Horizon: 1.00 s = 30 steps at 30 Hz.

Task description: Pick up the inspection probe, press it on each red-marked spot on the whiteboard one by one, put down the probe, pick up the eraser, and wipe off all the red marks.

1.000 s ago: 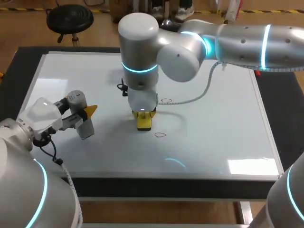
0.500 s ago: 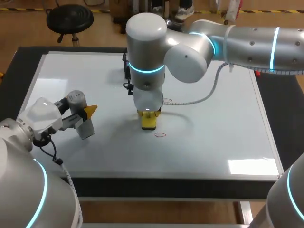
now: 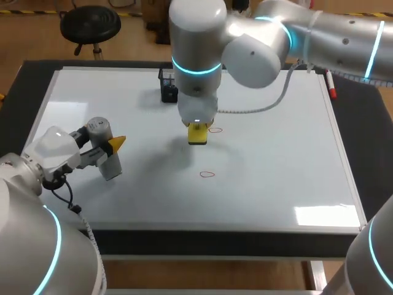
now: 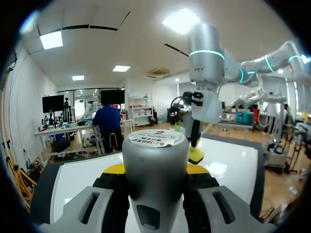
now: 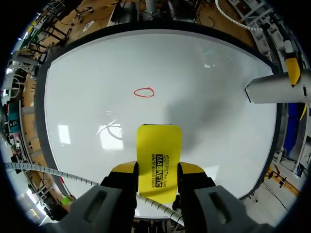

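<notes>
Right gripper (image 5: 156, 168), jaws closed on the yellow eraser (image 5: 158, 141), held it face-down beside a red mark (image 3: 215, 129) on the whiteboard (image 3: 276, 160), apparently for wiping. Left gripper (image 4: 155, 170) clasped the inspection probe (image 4: 154, 145), parked well aside. A second mark (image 3: 207, 174) lay unwiped.

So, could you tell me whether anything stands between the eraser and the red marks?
Nothing visible: only bare whiteboard lies between the eraser in the right gripper and both red marks; the probe is well aside.

A small black holder (image 3: 167, 92) stands toward the far edge of the black table (image 3: 368, 147). A red-capped marker (image 3: 331, 86) lies at its right side.
</notes>
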Available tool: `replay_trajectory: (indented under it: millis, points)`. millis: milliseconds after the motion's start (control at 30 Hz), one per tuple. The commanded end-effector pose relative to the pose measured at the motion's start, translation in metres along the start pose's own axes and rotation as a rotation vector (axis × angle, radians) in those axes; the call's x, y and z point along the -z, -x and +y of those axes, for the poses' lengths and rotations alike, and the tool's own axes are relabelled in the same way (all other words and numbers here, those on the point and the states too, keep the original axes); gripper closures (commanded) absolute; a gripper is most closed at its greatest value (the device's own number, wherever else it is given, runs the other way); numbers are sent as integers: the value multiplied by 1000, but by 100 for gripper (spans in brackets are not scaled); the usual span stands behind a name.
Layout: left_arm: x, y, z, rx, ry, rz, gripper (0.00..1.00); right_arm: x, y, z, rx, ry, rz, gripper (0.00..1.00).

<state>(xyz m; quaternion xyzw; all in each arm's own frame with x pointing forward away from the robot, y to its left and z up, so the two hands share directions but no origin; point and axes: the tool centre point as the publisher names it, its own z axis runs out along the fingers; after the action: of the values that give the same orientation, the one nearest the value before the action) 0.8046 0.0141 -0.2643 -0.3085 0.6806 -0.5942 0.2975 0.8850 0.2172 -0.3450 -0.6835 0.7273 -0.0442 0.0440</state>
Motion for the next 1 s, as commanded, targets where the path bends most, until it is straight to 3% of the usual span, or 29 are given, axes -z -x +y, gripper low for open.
replay_trajectory:
  millis: [33, 900, 1000]
  points:
    - [-1, -1, 0, -2, -2, -5, 100, 9, -6, -3, -6, 6, -20, 100]
    - [-1, -1, 0, -2, -2, -5, 100, 9, -7, -4, -8, 2, -24, 100]
    - [-1, -1, 0, -2, -2, -5, 100, 10, -20, -15, -11, -3, -3, 100]
